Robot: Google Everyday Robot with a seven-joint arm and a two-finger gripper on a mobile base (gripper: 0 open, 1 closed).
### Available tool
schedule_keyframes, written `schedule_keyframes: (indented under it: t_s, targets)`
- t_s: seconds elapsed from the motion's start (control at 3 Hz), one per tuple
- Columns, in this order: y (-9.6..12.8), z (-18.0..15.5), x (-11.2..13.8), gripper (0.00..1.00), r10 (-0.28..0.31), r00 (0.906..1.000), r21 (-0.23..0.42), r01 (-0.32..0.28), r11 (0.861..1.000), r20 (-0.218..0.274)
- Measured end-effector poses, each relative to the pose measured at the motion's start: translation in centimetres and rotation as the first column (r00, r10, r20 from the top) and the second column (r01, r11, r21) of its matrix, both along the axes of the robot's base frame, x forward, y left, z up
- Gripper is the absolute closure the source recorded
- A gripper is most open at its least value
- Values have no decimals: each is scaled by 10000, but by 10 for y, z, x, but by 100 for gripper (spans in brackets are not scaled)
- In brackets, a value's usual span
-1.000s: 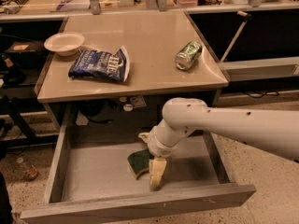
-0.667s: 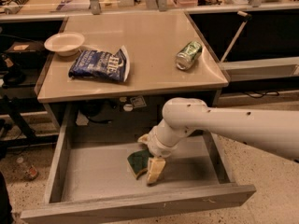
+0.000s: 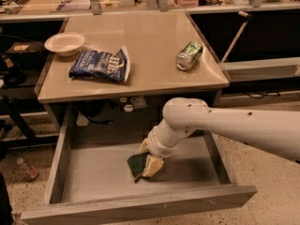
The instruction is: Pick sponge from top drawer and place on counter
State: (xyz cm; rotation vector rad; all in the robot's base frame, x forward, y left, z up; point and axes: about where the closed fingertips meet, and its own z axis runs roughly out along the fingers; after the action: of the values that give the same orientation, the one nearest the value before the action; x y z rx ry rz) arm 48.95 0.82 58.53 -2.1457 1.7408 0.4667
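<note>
Speckled flooring meets the wide grey wood-grain top drawer [image 3: 93, 175], standing open under the table. On its flat bottom, near the middle, lies the small dark green and yellow sponge [image 3: 136, 165], with the white arm's gripper [image 3: 149, 157] down on it; whether it has closed on it I cannot tell. The pick is under way. Next it needs a firm hold, a lift clear of the drawer, then the smooth beige counter [image 3: 150, 41], between the blue crisp bag [image 3: 100, 65] and the crushed green can [image 3: 189, 55].

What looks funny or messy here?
The green can lies on its side on the counter and looks dented. The gripper is down in the open top drawer, at the sponge.
</note>
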Motion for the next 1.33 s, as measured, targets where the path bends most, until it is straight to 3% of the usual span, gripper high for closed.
schedule_keyframes:
  t_s: [0.33, 0.67, 1.33]
  targets:
    - [0, 0, 0, 89, 0, 10000, 0, 0, 10000, 0]
    - [0, 3, 0, 100, -3, 10000, 2, 3, 10000, 1]
    - [-12, 38, 2, 100, -835, 9962, 292, 828, 9961, 245]
